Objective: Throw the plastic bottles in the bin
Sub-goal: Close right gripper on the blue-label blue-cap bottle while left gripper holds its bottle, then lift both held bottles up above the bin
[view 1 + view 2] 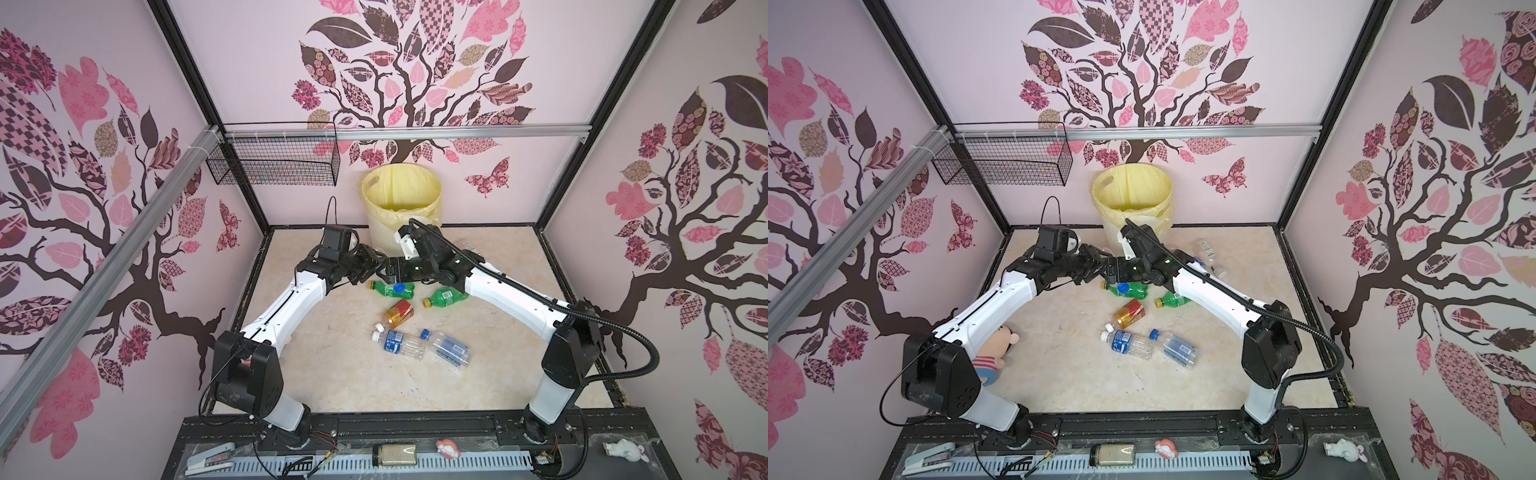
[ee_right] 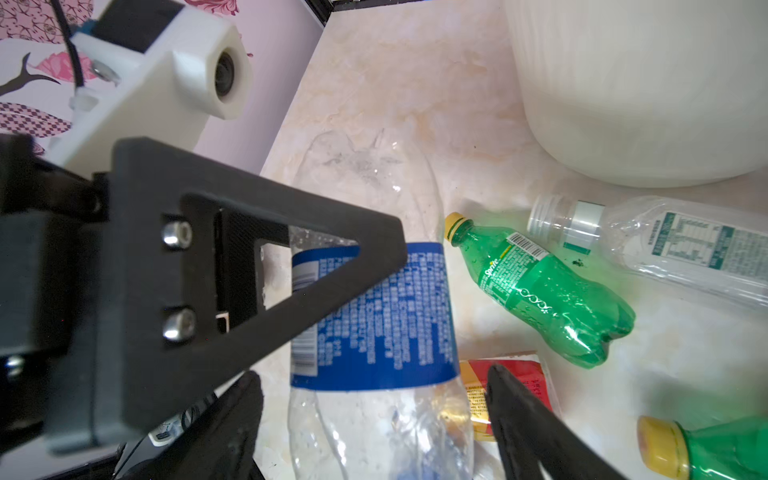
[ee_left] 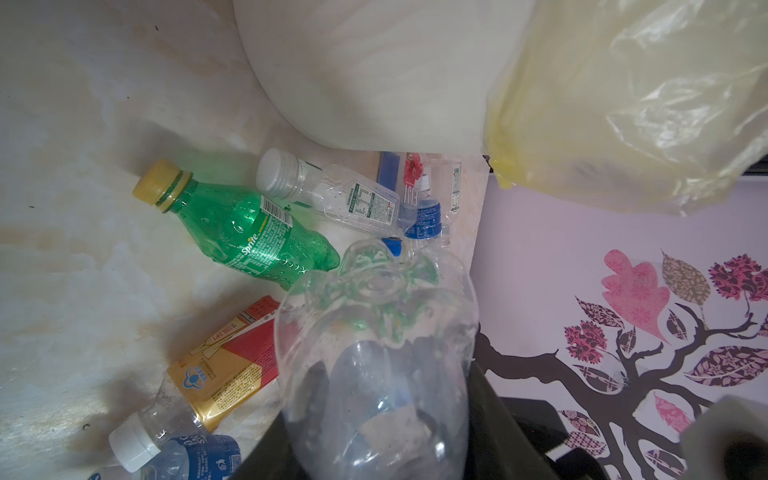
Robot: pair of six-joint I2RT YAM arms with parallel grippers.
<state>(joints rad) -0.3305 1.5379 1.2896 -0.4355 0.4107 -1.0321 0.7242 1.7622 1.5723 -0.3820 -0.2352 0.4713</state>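
Left pincer (image 1: 374, 262) clamped on clear bottle (image 2: 374, 316). Right pincer (image 2: 372, 374): jaws apart, straddling its neck end without contact. Bottle's long axis runs straight ahead of right pincer, base outermost.

The scene was lit evenly and diffusely; shadows were soft. Edges were stretched in both top views. The clear bottle (image 3: 374, 374) was blurred in the left wrist view.

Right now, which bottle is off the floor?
The clear bottle with the blue label, clamped in the left tool above the floor; the rest all lie on it.
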